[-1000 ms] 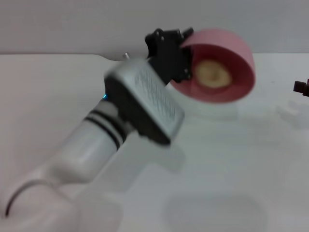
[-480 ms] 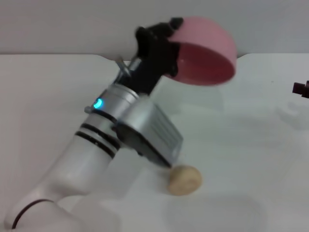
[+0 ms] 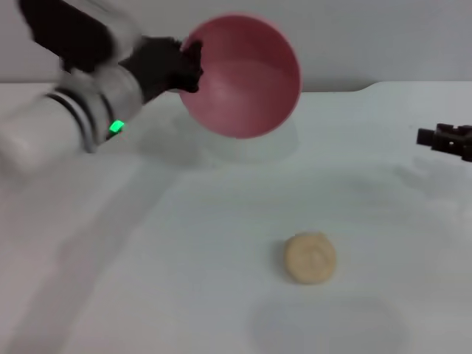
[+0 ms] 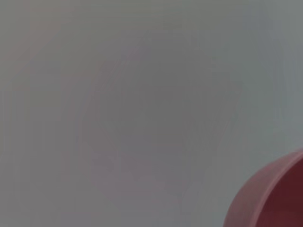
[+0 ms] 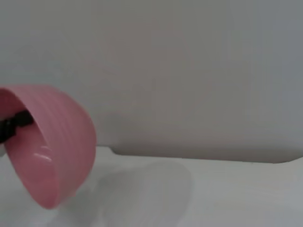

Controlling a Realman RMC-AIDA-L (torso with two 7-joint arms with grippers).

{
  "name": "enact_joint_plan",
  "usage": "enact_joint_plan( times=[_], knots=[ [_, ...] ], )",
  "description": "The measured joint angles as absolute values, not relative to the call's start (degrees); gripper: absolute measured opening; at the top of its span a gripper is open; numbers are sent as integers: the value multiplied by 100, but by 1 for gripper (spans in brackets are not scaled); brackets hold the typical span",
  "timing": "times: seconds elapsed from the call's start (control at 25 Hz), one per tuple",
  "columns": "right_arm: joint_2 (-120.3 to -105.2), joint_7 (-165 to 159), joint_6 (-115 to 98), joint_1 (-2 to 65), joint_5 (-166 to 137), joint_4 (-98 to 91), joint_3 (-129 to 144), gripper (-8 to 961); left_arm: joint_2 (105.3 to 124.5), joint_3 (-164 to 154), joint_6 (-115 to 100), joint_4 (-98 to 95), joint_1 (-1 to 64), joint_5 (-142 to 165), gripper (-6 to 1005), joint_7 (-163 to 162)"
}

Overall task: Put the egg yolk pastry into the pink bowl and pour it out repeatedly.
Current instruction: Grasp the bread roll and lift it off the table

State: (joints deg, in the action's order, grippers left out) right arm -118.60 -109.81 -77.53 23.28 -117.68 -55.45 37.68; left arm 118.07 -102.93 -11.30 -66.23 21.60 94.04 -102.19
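Note:
The pink bowl (image 3: 243, 77) is held in the air at the back of the table, tilted on its side with its empty inside facing me. My left gripper (image 3: 188, 65) is shut on its left rim. The bowl also shows in the right wrist view (image 5: 49, 146) and at a corner of the left wrist view (image 4: 272, 196). The egg yolk pastry (image 3: 310, 257) lies on the white table (image 3: 184, 258), in front of the bowl and a little right. My right gripper (image 3: 446, 140) is at the right edge, well above the table, away from both.
A grey wall (image 3: 369, 37) runs behind the table's back edge. The bowl's shadow falls on the table under it.
The bowl was tipped and the pastry fell out onto the table. My left arm swung back and to the left, turning the bowl's opening towards me. The pastry has come to rest.

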Motion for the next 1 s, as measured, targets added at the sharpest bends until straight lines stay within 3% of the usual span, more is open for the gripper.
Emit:
enact_joint_plan(
  times=[0.2, 0.44, 0.68, 1.0],
  knots=[
    [-11849, -10847, -7760, 2439, -11805, -5549, 4285, 503, 11670, -8099, -4652, -6199, 2632, 10217, -1, -11780],
    [-11847, -10813, -7747, 2605, -11830, -5532, 4744, 506, 11442, -7307, -6941, -6266, 3252, 12489, -1, -14072],
    [-11868, -10735, -7574, 3068, -12224, -5174, 5371, 508, 11761, -6545, -8570, -6964, 3240, 13934, -1, -14808],
    [-11884, -10736, -7250, 3376, -12245, -4570, 6827, 511, 11777, -6555, -8876, -8093, 2524, 13989, 0, -15146]
  ],
)
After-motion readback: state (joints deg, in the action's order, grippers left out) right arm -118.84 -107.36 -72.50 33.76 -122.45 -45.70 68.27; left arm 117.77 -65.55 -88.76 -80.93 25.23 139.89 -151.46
